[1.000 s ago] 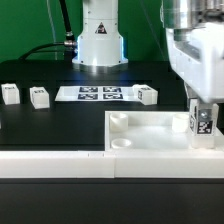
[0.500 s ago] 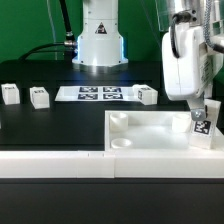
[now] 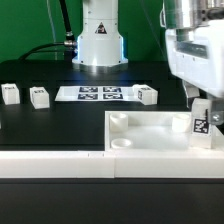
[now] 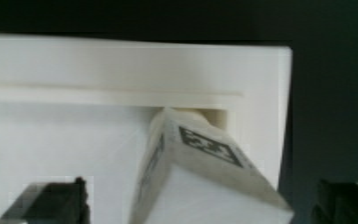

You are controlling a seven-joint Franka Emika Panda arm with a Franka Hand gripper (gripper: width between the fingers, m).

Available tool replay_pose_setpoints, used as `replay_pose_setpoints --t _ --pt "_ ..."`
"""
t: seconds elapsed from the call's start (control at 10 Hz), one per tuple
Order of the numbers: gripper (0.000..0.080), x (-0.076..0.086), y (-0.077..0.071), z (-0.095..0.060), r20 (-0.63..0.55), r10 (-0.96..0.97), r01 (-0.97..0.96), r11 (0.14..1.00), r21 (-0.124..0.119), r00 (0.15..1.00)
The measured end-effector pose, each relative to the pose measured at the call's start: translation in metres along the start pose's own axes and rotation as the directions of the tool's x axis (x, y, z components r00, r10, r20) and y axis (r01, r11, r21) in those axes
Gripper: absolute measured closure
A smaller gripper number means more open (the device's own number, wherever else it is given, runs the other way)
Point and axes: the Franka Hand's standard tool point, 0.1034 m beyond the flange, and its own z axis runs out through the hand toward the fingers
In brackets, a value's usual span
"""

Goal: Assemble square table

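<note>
Quick one on the square table build. The black table [image 3: 60,120] had the square top [image 3: 150,128] lying flat at the near edge, over on the exterior view's right. The gripper [image 3: 203,98] hung right above the top's near right corner. Behind all that, the marker board [image 3: 98,93] lay flat in front of the robot base.

The standing leg [image 3: 203,122] was upright in that near right corner, tag facing the camera. In the wrist view the fingers [image 4: 51,200] were spread wide either side of it with dark gaps showing, so nothing was pinched.

Then the small stuff: a loose leg [image 3: 10,93] and a second loose leg [image 3: 39,97] sat side by side at the exterior view's left, and a third loose leg [image 3: 147,95] sat just beside the board's right end.

My read was that the leg was in its socket, but I couldn't tell if it was fully seated. If it were me: keep the jaws wide, centre them on the leg so neither finger clips it, then either re-pinch low for another twist or pull straight up. Any sideways drift could lever the leg over.
</note>
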Motion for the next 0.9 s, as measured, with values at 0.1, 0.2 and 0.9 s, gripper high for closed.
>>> replay_pose_setpoints --t 0.1,0.2,0.9 --pt "0.0154 0.0006 0.0009 0.0003 -0.002 -0.107 0.107 0.994 -0.002 0.994" --pt "0.0150 0.0017 0.0008 0.0003 -0.003 -0.163 0.163 0.987 -0.003 0.987" --pt "0.0150 0.0010 -0.0051 -0.0002 -0.020 -0.834 0.832 0.551 -0.057 0.551"
